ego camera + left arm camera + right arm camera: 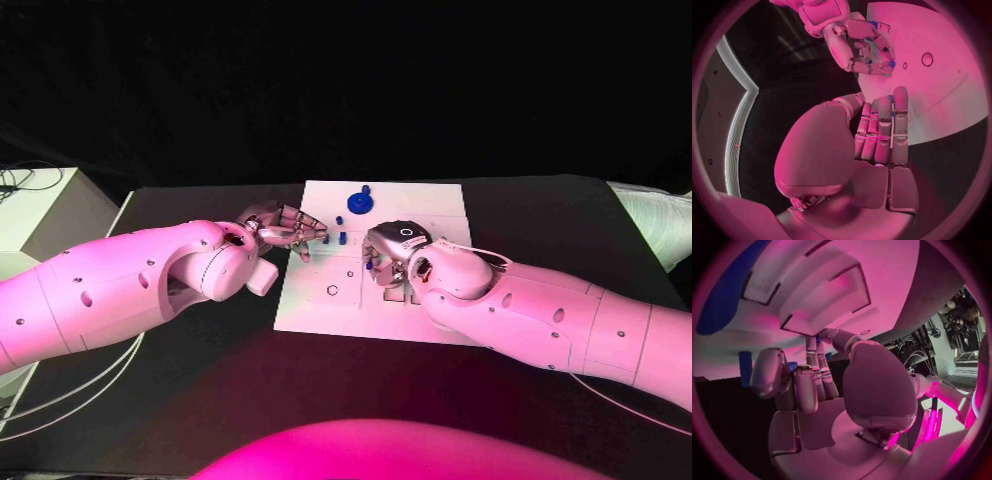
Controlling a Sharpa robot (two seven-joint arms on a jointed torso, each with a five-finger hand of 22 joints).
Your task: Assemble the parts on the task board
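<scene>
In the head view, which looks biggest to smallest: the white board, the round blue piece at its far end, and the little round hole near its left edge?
1. Task board
2. Round blue part
3. Small round hole

no readable text, labels, brands or numbers anywhere, task board [378,300] carries only thin outlines and small circles, perhaps faint printing there but too small and washed out to make out
</scene>
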